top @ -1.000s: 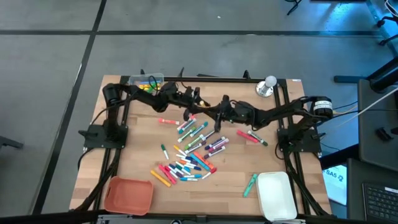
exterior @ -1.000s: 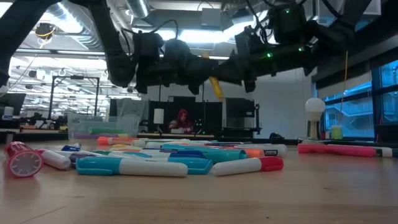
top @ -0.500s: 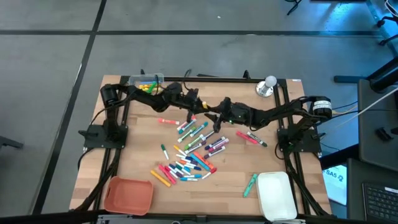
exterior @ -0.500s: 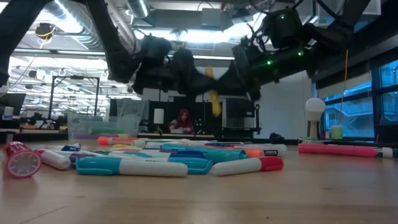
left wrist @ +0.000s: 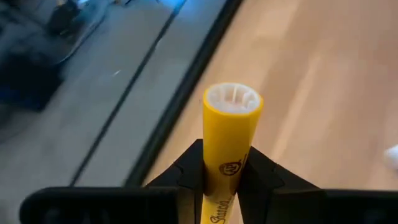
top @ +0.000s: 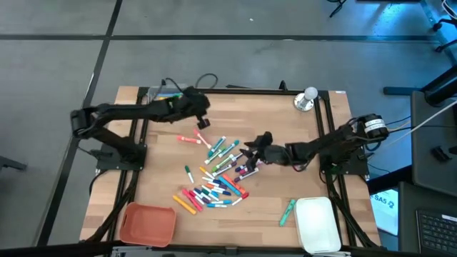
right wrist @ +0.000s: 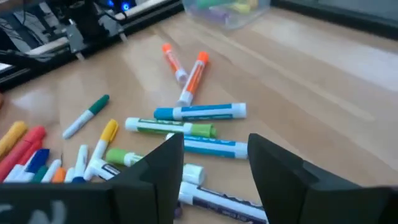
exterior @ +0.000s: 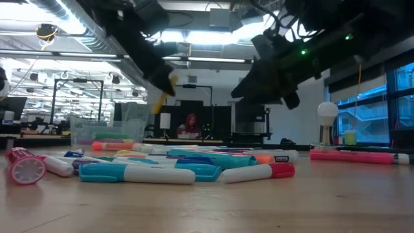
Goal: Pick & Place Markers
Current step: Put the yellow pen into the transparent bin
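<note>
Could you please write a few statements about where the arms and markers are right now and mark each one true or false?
1. The left tool is shut on a yellow marker. True.
2. The right tool is holding a blue marker. False: its fingers are open and empty above the pile of markers.
3. The white tray has several markers in it. False: it shows none; a green marker lies beside it on the table.
4. The silver bell stands near the table's far right corner. True.
5. The orange tray is full of markers. False: none show in it.
</note>
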Motion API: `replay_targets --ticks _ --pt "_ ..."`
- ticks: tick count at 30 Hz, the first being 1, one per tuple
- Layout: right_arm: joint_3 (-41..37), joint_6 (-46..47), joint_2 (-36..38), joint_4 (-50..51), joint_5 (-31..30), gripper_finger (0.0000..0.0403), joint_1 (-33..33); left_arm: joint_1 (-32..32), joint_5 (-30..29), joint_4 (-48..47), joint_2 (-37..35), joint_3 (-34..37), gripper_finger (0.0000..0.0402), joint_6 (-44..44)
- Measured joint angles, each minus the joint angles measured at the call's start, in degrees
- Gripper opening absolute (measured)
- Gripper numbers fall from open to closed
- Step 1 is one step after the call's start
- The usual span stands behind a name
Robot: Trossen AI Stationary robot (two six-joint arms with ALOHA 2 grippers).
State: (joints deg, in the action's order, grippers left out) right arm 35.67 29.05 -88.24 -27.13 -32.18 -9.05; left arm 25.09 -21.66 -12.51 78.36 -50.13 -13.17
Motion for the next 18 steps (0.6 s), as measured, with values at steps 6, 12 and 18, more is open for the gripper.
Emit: replay_targets --ticks 6,12,18 --pt "-0.01 5.1 1.15 11.79 -1.48 0.0167 -0.37 9.79 -10.35 -7.75 -1.6 0.07 0.0057 -2.05" --pt "-0.03 13.79 1.17 21.79 3.39 0.0167 1.73 20.68 -6.88 -8.74 2.68 0.07 0.0071 -1.08" --pt "0.21 13.18 1.2 22.62 6.47 0.0167 2.29 26.15 -5.83 -9.2 6.86 0.07 0.0079 -3.78"
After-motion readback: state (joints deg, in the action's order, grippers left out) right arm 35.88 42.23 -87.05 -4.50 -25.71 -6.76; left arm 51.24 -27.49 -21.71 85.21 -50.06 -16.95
